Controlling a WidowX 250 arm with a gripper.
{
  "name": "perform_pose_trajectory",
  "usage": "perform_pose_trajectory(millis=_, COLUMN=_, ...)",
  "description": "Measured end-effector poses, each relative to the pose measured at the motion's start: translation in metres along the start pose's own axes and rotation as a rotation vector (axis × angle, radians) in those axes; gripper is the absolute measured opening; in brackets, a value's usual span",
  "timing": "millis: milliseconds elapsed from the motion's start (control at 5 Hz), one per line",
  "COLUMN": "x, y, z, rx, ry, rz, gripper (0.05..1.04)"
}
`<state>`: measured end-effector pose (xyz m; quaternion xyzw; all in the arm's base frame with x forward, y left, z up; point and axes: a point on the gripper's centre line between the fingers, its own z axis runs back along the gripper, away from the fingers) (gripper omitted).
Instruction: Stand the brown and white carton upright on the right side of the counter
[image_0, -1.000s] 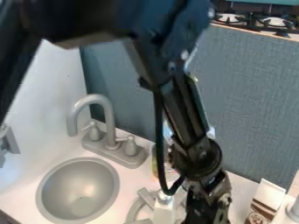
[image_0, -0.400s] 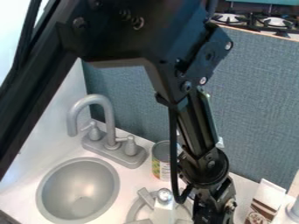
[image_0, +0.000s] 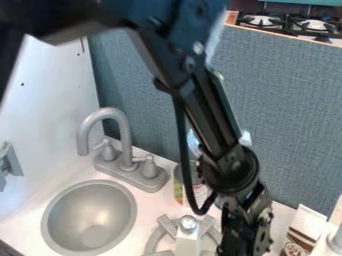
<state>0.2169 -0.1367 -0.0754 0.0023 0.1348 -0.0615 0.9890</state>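
Black gripper at the end of the black arm, low over the bench, toward the near edge and well out from the far one. Jaws: impossible to tell whether apart, together or clamped on anything; contact likewise uncertain. Nearest to the gripper, just beside on its left: pale upright post with a round, shiny silver cap, set in front of a flat grey ring with broad radiating bars. Behind these, toward the bench's far edge: metal can, partly hidden by arm and cable, with coloured label in green and orange. To the right, near the bench's far edge: slanted white carton with brown bands and a round printed emblem in brown and white. Set into the bench near its left edge: round grey sink, smooth and softly reflective. Between sink and far left corner: grey faucet with high curved spout and two handles. Rising along the bench's far edge: blue-grey textured panel.
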Motion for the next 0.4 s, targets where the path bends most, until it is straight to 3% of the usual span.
perform_pose_trajectory(millis=200, x=-0.006, y=0.002, z=0.045, rx=-0.01, ry=-0.106, rz=0.072, gripper=1.002)
perform_pose_trajectory(millis=400, x=-0.015, y=0.006, z=0.081, rx=-0.009, ry=-0.167, rz=0.095, gripper=1.001)
